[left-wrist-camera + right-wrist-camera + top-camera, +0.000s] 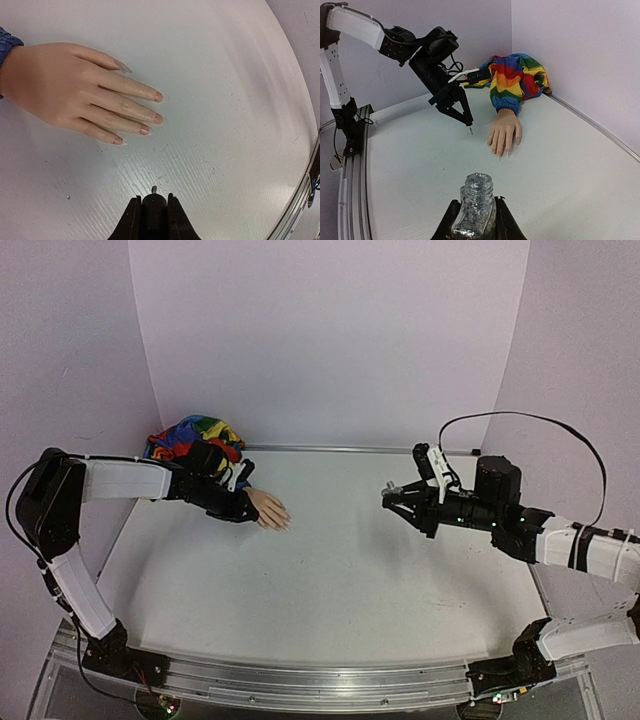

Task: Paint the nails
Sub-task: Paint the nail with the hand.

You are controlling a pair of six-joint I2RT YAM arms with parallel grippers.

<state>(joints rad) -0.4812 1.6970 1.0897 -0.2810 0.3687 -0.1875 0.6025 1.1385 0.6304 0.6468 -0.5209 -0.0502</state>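
Observation:
A pale peach fake hand [272,511] lies palm down at the back left of the table, its rainbow sleeve [195,437] bunched against the wall. Its nails [158,96] are long and pointed, and they look clear or faintly glossy. My left gripper [154,197] is shut on a black brush cap [154,212]. The small brush tip [154,189] hangs a little above the table, beside the fingers and not touching them. Farther right, my right gripper [476,201] is shut on an uncapped bottle of silver glitter polish [477,210], held above the table with its neck pointing towards the hand [505,131].
Lilac walls close off the back and both sides of the white table [340,570]. A metal rail [300,685] runs along the near edge by the arm bases. A black cable [540,420] loops above the right arm.

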